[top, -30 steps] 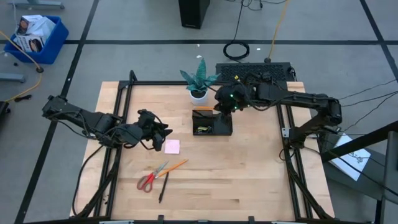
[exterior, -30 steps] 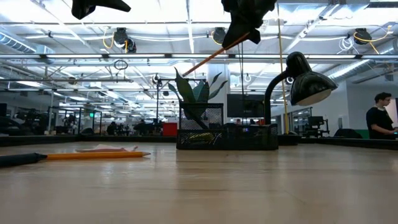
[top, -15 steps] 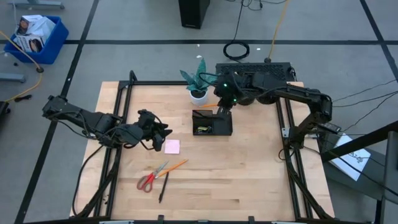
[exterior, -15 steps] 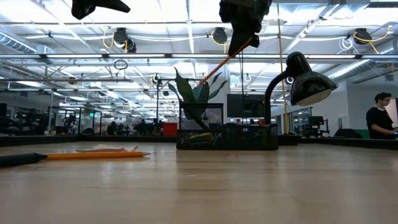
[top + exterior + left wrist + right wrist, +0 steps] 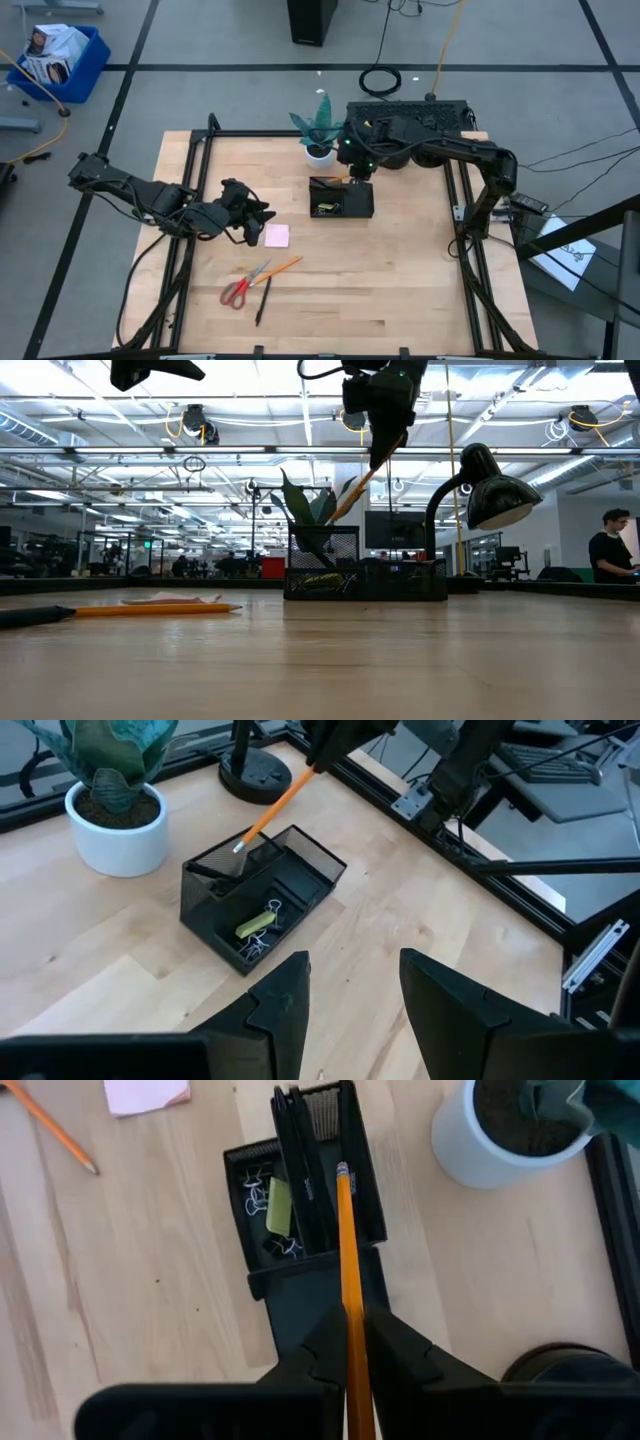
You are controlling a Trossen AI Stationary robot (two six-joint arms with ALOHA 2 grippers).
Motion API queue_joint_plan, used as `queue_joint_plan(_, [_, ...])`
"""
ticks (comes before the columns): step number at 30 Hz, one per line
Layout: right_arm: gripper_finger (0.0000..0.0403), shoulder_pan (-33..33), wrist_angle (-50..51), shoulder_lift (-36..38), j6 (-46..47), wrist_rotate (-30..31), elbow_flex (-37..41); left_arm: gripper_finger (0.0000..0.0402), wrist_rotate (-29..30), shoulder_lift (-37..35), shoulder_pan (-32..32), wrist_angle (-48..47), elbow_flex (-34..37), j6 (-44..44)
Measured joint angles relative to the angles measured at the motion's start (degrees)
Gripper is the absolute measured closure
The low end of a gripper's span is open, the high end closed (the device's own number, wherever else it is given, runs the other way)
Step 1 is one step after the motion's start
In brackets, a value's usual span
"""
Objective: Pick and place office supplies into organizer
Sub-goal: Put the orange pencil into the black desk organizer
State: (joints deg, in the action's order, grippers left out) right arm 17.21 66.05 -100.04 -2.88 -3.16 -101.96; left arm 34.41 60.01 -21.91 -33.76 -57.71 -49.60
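My right gripper [image 5: 348,1342] is clamped on an orange pencil [image 5: 349,1250], holding it tilted above the organizer [image 5: 341,197], with the pencil's far end reaching down into the tall mesh compartment at the back of that tray. In that tall compartment black pens [image 5: 300,1160] already lean. The lower front section holds a yellow-green eraser [image 5: 278,1206] and a scatter of small binder clips [image 5: 252,1192] around it. The organizer sits on the wooden table [image 5: 400,280] just beside a white pot with a green plant [image 5: 320,128]. My left gripper [image 5: 350,985] waits well to the side, near the pink sticky-note pad [image 5: 276,235], its fingers parted and holding nothing. Closer to the table's front edge lie the red-handled scissors [image 5: 240,288], a second orange pencil [image 5: 281,266] and a black pen [image 5: 262,301], close together.
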Motion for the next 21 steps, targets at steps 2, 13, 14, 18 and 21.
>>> queue_joint_plan(2, [0.0385, 0.0, 0.1, 0.1, -0.4, 0.0, -0.4, 0.0240, 0.0, 0.0, 0.0, 0.0, 0.0, 0.1])
queue_joint_plan(13, [0.0385, 0.0, 2.1, 0.1, -2.8, 0.0, -2.5, 0.0240, 0.2, 0.0, 0.0, -1.2, 0.0, 0.0])
queue_joint_plan(14, [0.0385, 0.0, 2.3, 0.1, -2.9, 0.0, -2.5, 0.0240, 0.2, 0.0, 0.0, -1.2, 0.0, 0.0])
queue_joint_plan(18, [0.0385, 0.0, 2.3, 0.1, -3.0, 0.0, -2.5, 0.0240, 0.2, 0.0, 0.0, -1.2, 0.0, 0.2])
queue_joint_plan(21, [0.0385, 0.0, 2.6, 0.1, -3.7, 0.0, -2.5, 0.0240, 0.2, 0.0, 0.0, -1.2, 0.0, 0.2])
